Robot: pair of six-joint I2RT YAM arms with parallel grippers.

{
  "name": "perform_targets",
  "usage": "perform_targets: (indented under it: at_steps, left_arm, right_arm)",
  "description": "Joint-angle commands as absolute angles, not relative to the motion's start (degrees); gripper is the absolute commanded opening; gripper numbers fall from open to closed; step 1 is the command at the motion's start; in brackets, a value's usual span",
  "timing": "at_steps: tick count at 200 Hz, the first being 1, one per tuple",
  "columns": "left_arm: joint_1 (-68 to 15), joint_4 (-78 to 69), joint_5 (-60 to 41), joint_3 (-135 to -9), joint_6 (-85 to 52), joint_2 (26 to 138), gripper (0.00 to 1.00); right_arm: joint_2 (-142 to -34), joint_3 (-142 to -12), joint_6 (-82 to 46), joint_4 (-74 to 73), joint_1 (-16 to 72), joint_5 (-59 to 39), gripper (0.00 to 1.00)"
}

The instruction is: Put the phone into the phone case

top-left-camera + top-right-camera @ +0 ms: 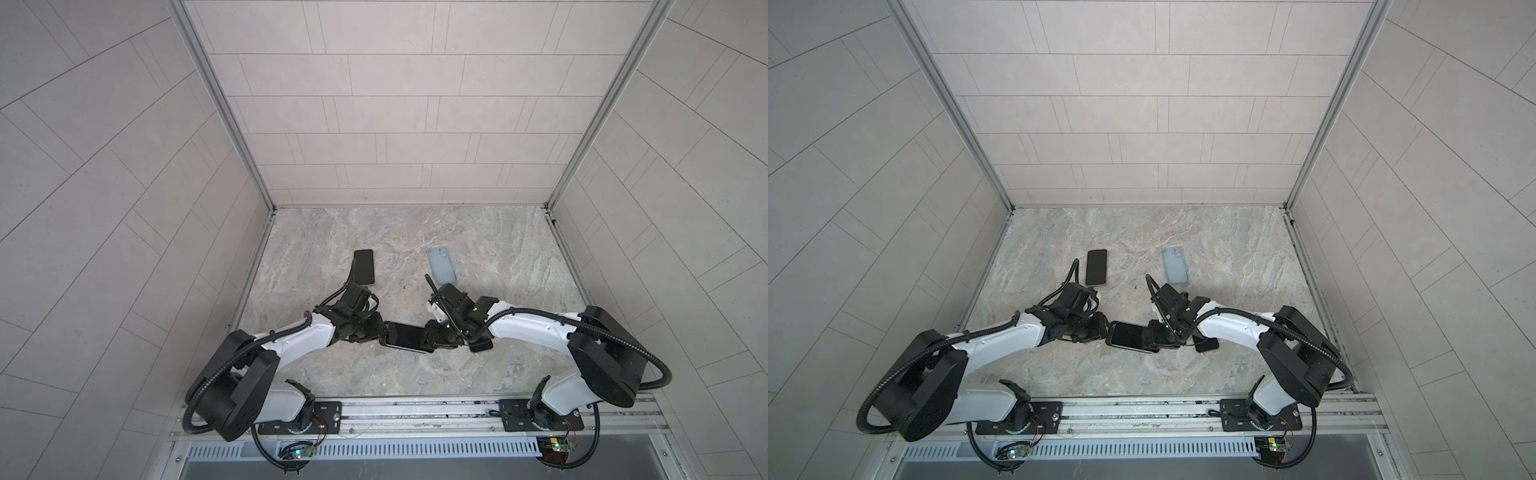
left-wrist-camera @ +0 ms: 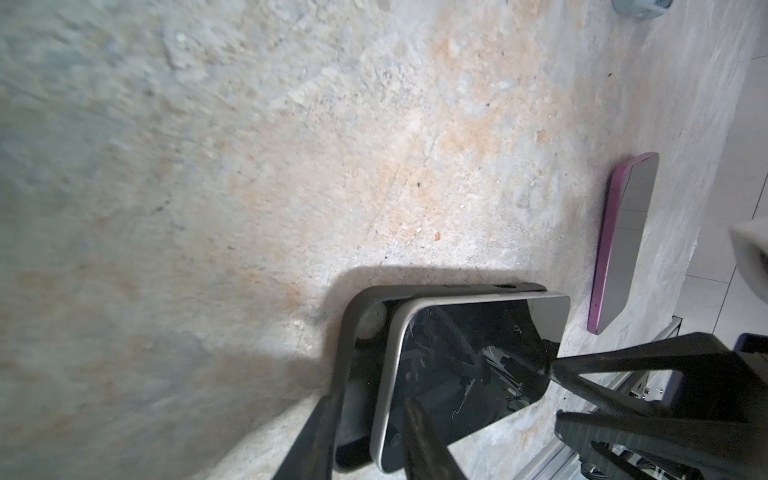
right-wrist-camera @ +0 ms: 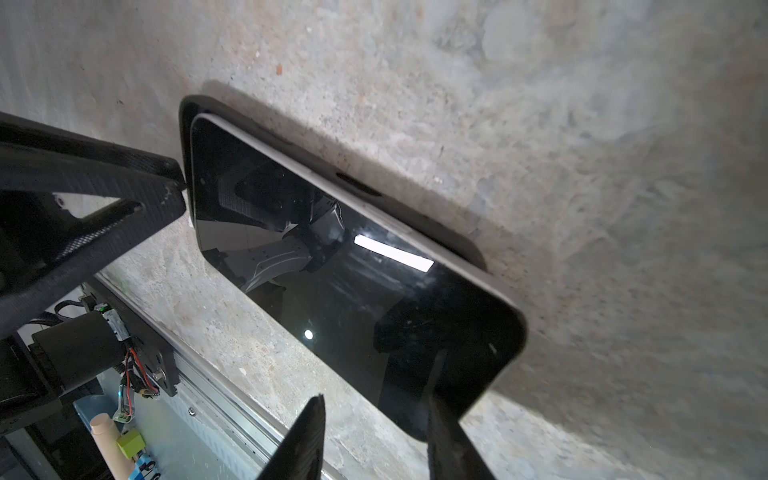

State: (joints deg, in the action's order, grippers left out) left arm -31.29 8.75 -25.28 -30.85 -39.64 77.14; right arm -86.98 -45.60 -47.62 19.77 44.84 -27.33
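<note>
Left hand pinching phone and case, right hand touching screen

Soft even light, phone glare, blurred wrist-view edges

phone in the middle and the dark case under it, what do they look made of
The phone: glossy glass front, with sharp bright reflections; pale matte rim, possibly metal. The dark case: dull, no glare, rounded corners, probably soft plastic or rubber.
</note>
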Motion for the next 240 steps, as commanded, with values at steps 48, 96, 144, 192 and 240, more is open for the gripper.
perform_targets:
  at_steps: [48,96,144,192,240]
  left_arm:
    - [-32.27,12.76,-22.23,-33.0,-37.76,77.05,0.36]
    - [-33.46,12.86,-21.58,-34.36,-37.17,79.75,0.4]
    - [-34.37,13.84,-20.14,-34.8,-36.75,80.66,0.4]
    - [-34.54,15.29,-18.34,-34.98,-36.04,82.41,0.37]
    - [-34.54,15.42,-17.94,-35.07,-35.86,82.55,0.29]
  right_arm:
    - [-79.84,-47.14,-44.74,30.27,44.85,-16.26,0.46]
    - [-81.75,-44.42,-46.17,26.36,44.74,-19.16,0.47]
    - [-85.18,-43.37,-47.59,21.4,44.76,-22.16,0.47]
    - [-87.44,-44.24,-48.69,18.02,44.87,-24.42,0.47]
    - [-88.04,-45.97,-48.67,18.04,44.96,-24.26,0.46]
